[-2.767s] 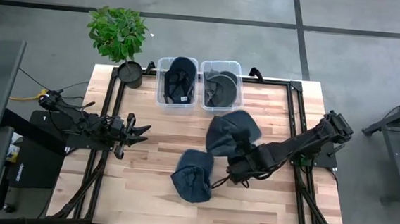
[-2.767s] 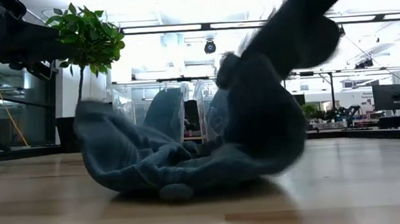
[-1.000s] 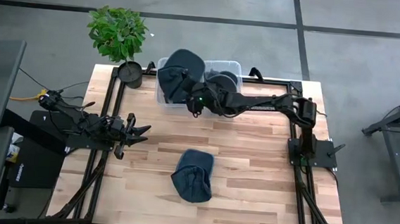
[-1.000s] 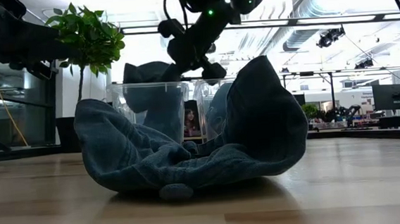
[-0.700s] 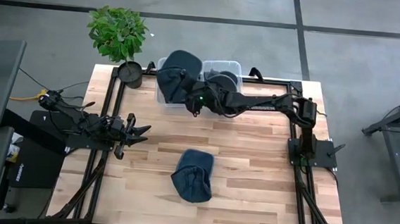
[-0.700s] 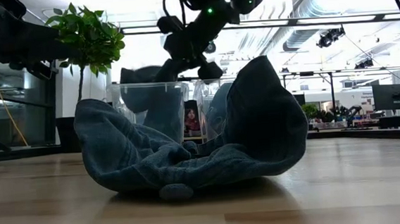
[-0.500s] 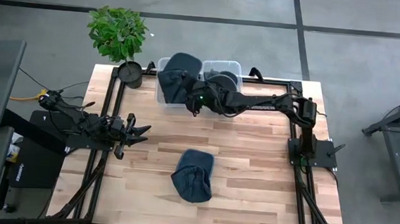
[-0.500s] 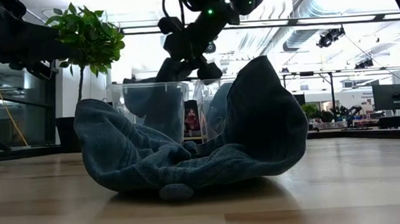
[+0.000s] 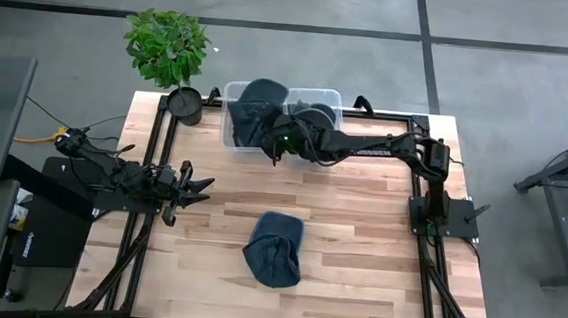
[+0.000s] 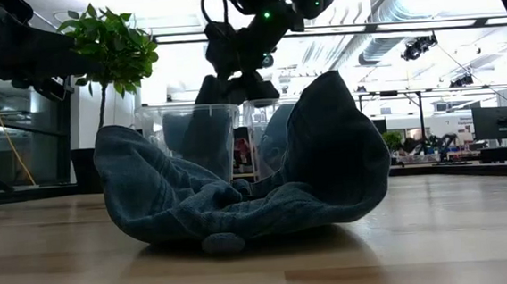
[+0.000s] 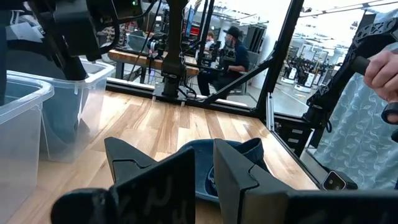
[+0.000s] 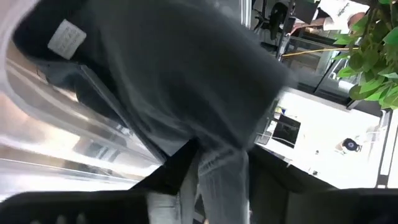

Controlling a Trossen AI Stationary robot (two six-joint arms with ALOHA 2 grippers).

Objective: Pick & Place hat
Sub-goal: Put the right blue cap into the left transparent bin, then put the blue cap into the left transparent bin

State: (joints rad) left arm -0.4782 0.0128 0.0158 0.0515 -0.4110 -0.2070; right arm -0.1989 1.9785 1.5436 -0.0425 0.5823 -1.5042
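Right gripper is over the left bin at the table's far edge; hat now sits lower in that bin than a second ago, when it bulged well above the rim; we read that as the drop in progress; the wrist view shows dark fabric right at the right fingers, so we cannot tell whether they have let go or still pinch the cloth; before that the right arm was mid-table carrying this hat beside the second hat; that second hat has not moved, still near the front edge, middle; right bin also holds dark hats, unchanged; left gripper parked at the left side, clenched on nothing, same pose throughout; plant off the far-left corner; we judge one hat nearly placed, one left to pick.
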